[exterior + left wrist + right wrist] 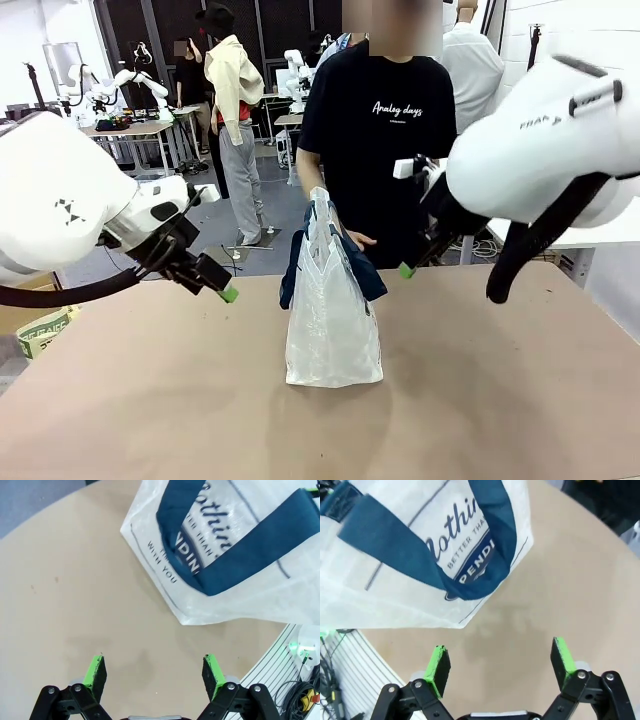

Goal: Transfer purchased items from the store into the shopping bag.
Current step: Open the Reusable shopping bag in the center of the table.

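Note:
The shopping bag [332,320] stands upright at the table's middle, whitish with navy straps hanging down its sides. A person's hand [355,240] rests at its far side near the top. My left gripper [222,288] hovers left of the bag, open and holding nothing; its wrist view looks down on the bag [240,585] beyond the gripper [155,672]. My right gripper [407,268] hangs to the bag's right, also open and holding nothing; its own view has the gripper [501,667] short of the bag [395,595]. The basket and the purchased items are out of view.
The brown table [480,400] stretches wide around the bag. The person [378,130] stands at the far edge behind it. A green-and-white printed strip [40,330] lies off the table's left edge. Cables and a striped white surface lie past the table edge.

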Tool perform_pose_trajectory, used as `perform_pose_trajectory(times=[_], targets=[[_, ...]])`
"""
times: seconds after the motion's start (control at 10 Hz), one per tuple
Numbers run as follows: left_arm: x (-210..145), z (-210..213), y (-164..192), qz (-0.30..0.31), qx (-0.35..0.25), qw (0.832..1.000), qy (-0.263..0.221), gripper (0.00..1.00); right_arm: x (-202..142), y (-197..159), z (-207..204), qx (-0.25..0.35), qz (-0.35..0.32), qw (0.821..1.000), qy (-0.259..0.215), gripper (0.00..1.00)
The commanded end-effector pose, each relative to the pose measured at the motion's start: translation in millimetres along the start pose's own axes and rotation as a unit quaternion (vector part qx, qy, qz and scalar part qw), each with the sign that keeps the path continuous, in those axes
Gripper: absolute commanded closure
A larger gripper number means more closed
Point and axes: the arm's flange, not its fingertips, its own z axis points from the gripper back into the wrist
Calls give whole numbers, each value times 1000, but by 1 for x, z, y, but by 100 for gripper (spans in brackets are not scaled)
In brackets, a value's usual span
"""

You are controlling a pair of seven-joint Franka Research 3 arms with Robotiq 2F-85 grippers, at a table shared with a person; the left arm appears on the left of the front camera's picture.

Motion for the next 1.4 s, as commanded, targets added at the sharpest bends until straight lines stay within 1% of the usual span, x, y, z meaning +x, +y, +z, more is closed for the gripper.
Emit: perform_pose_trajectory(times=[0.0,0.1,0.2,0.5,0.6,0.7,0.8,0.9,1.0,1.1,1.3], targets=[[7,1,-6,-11,9,1000,-18,0,14,-8,6,-22,10,1000,8,0],[0,0,0,0,0,1000,0,0,9,-10,7,-23,34,999,-10,0],[0,0,0,0,0,1000,0,0,9,-3,8,-8,6,1000,-3,0],[4,1,-5,-6,2,1000,-4,0,12,-5,12,-14,13,1000,-5,0],[14,7,-13,27,-1,1000,-2,0,33,0,17,-17,0,1000,-6,0],[25,16,-24,59,-2,998,-3,0,55,1,22,-30,-14,999,9,0],[36,24,-34,94,10,995,-5,0,76,1,26,-45,-27,998,33,0],[50,31,-46,129,26,991,-8,0,100,4,30,-59,-39,996,46,0],[60,33,-56,135,24,991,-8,0,119,8,33,-67,-41,995,56,0],[72,34,-64,154,27,988,-10,0,138,9,34,-75,-50,994,65,0],[92,33,-76,185,43,982,-3,0,168,7,31,-89,-62,991,77,0]])
